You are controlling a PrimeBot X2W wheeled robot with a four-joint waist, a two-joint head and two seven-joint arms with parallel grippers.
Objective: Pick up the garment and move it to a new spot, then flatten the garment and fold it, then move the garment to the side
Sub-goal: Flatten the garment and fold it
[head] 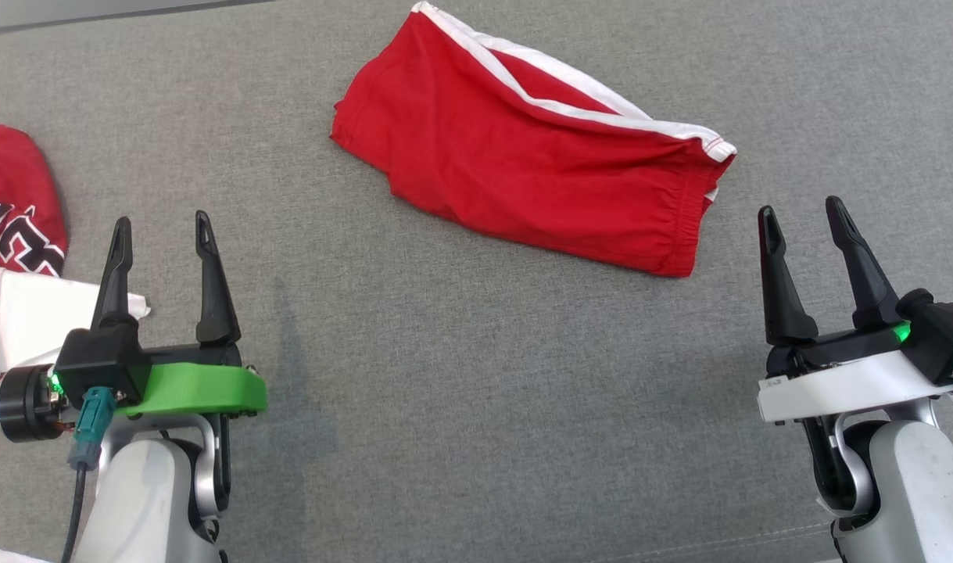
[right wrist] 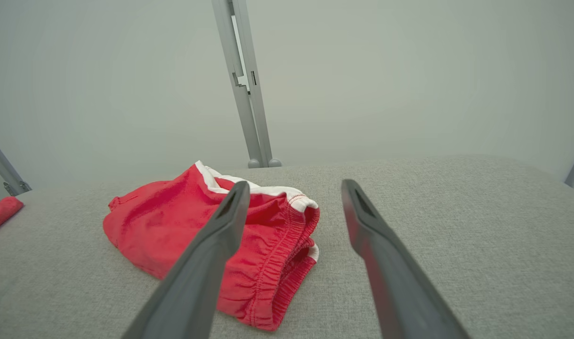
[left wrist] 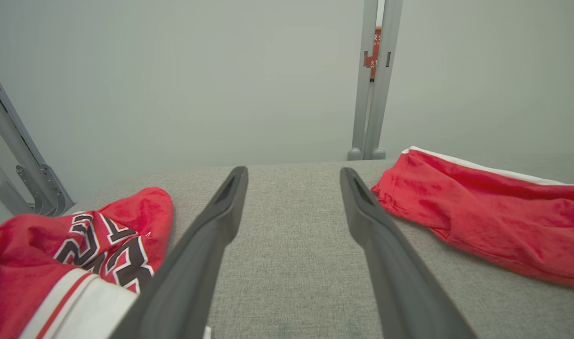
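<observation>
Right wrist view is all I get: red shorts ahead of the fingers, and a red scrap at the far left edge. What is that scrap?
Observer: A second garment, red with black-and-white lettering and a white part, lying on the robot's left.
Operator: Is the left arm holding it?
Observer: No. The left gripper is open, holding nothing, with the white part just beneath one finger; I cannot tell whether they touch.
Operator: Where do the shorts sit relative to both arms?
Observer: The shorts lie ahead, between the two grippers, closer to the right gripper, touched by neither.
</observation>
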